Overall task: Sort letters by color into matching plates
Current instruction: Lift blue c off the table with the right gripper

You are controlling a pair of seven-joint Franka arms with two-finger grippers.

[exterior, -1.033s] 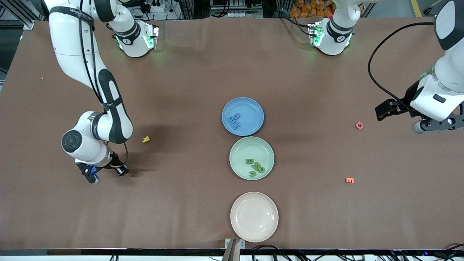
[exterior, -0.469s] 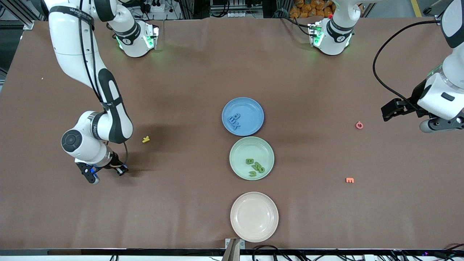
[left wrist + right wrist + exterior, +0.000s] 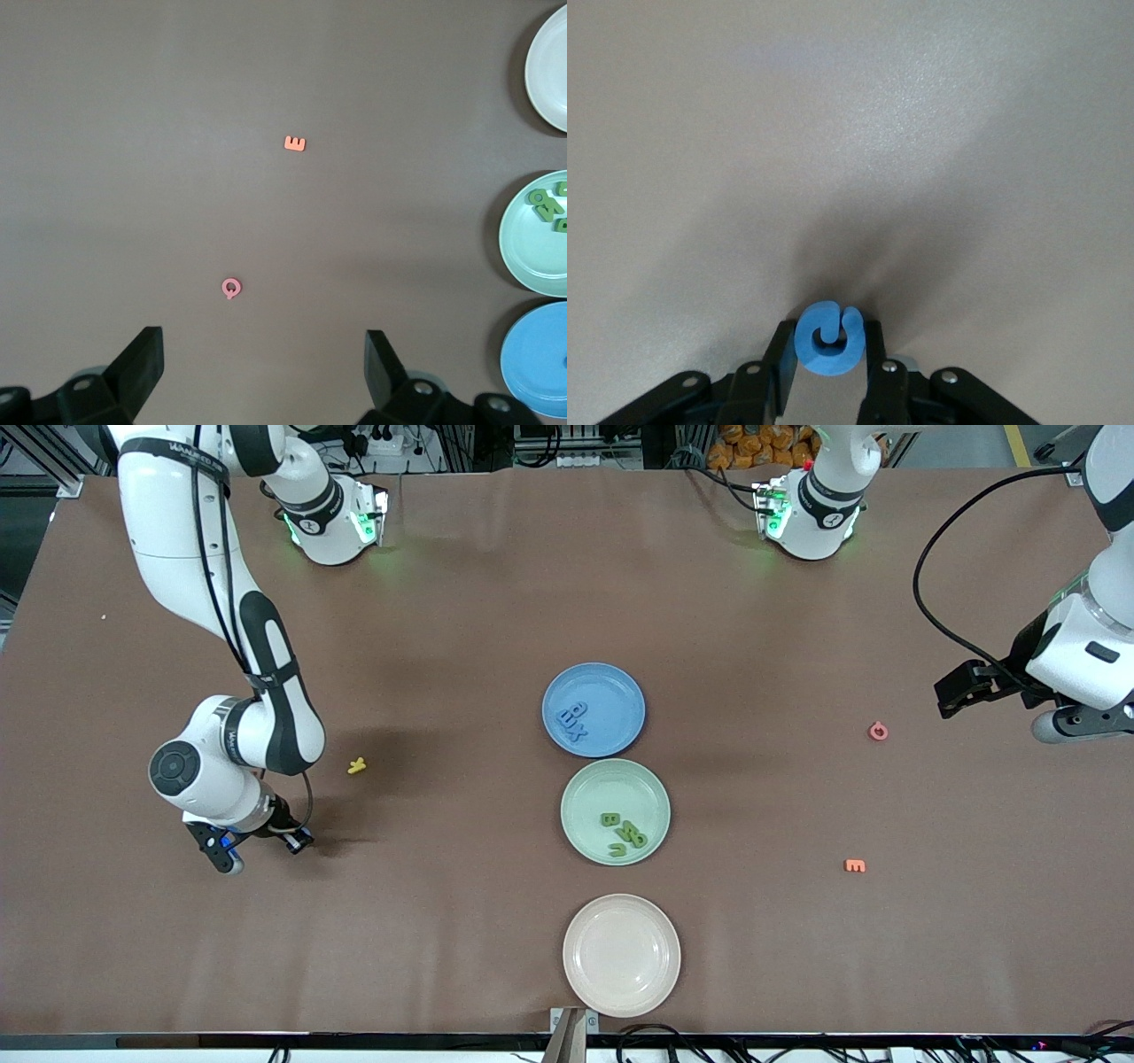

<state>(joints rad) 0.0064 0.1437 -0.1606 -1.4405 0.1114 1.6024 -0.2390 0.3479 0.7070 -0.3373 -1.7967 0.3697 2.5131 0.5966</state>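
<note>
A blue letter (image 3: 827,341) with a curled round shape lies on the brown table at the right arm's end. My right gripper (image 3: 259,849) (image 3: 827,335) is down at the table, shut on it with a finger against each side. The blue plate (image 3: 611,682) holds three blue letters (image 3: 573,720). Beside it, nearer the front camera, the mint green plate (image 3: 602,784) holds several green letters (image 3: 625,833). My left gripper (image 3: 1076,722) (image 3: 263,341) hangs open and empty over the table at the left arm's end.
A yellow letter (image 3: 356,765) lies near the right arm. A pink letter Q (image 3: 878,731) and an orange letter E (image 3: 855,865) lie toward the left arm's end. An empty beige-pink plate (image 3: 622,955) sits nearest the front camera.
The left arm has drifted away from the pink letter toward its end of the table. The right gripper stays in place while its fingers close in on the blue letter.
</note>
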